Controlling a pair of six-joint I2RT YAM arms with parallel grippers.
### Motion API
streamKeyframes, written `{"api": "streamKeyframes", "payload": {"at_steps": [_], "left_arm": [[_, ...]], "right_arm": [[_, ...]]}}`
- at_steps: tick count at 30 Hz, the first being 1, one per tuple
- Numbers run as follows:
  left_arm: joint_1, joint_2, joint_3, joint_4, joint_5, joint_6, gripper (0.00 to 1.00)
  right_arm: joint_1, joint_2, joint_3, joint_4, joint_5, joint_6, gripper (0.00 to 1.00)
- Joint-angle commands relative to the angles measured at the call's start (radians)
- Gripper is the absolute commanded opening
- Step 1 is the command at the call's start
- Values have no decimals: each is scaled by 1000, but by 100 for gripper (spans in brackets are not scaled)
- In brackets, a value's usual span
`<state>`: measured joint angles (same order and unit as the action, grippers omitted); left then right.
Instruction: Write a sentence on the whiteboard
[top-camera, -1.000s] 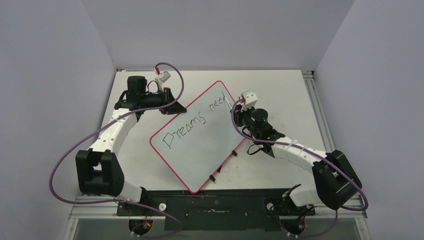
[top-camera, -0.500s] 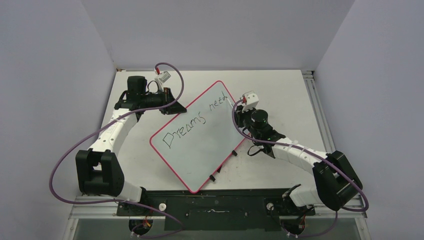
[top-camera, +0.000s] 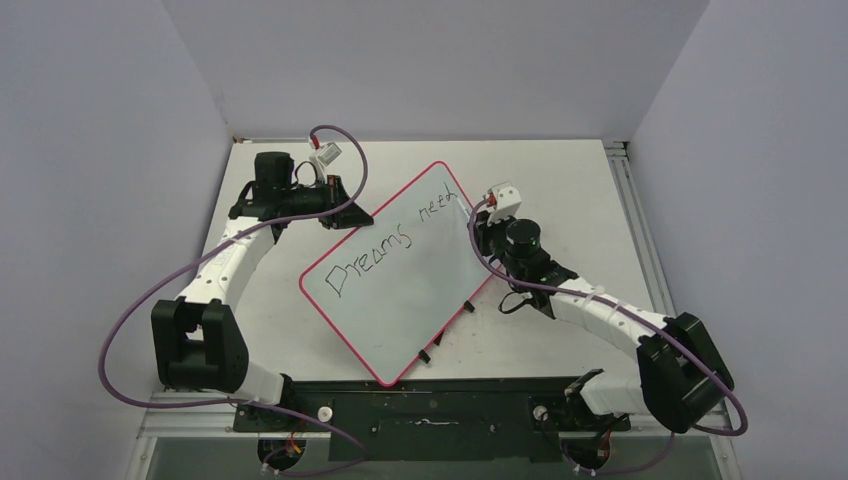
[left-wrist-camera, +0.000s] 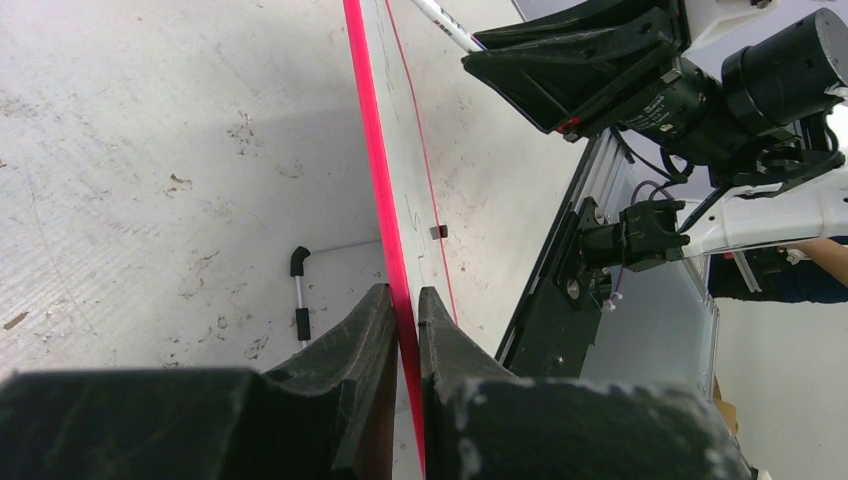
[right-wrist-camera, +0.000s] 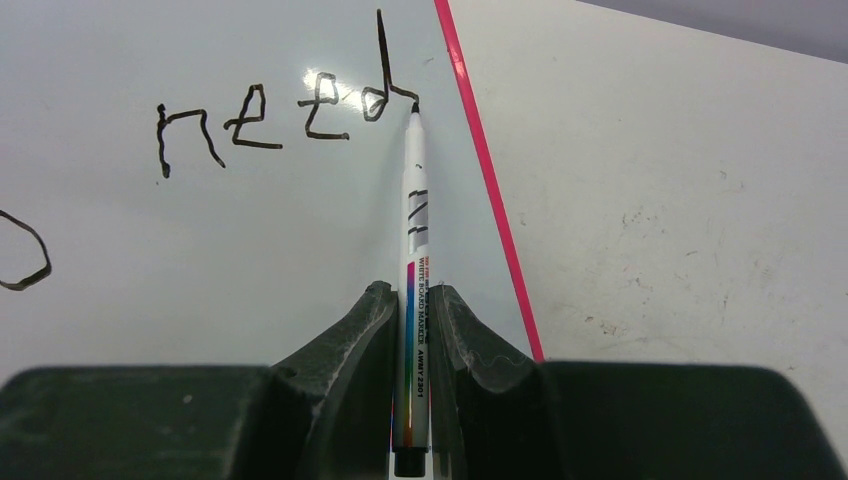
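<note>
Whiteboard (top-camera: 400, 310) sits diagonal in the middle of the table (top-camera: 570, 180), btw the two arms, w/ one corner pointing toward the far right. Left gripper (left-wrist-camera: 404, 305) is pinched tight on the board's pink-red rim at its upper-left edge, fingers (left-wrist-camera: 360, 330) either side of the rim w/ basically no gap left. Right gripper (right-wrist-camera: 411, 300) is clamped on a white marker (right-wrist-camera: 415, 190), the label says "white board marker" and the barrel sticks out fwd past the fingers. Its black tip is touching the board right at the tail of the "d", just inside the rim on that side. The sentence (top-camera: 385, 250) reads "Dreams need" in thin black strokes, one slanted row running up toward the far corner. Two small black feet (top-camera: 424, 355) poke out along the board's near-right edge.
</note>
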<state>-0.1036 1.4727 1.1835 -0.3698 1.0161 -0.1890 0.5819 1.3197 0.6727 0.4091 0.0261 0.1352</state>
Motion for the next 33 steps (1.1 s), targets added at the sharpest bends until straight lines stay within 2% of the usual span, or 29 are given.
{"api": "streamKeyframes", "payload": {"at_steps": [1, 6, 16, 25, 27, 33], "left_arm": [[-1, 18, -5, 6, 40, 26, 4], [-1, 26, -3, -3, 26, 31, 17], [-1, 34, 2, -20, 11, 45, 34], [-1, 11, -2, -6, 8, 39, 58], [-1, 2, -4, 1, 4, 37, 67], [-1, -48, -19, 43, -27, 24, 79]], "right_arm": [[0, -109, 53, -46, -6, -7, 5], [0, -206, 43, -108, 9, -5, 5], [3, -332, 39, -216, 17, -1, 5], [6, -414, 44, -297, 28, 3, 5], [7, -432, 44, -315, 28, 3, 5], [11, -473, 45, -373, 22, 3, 5]]}}
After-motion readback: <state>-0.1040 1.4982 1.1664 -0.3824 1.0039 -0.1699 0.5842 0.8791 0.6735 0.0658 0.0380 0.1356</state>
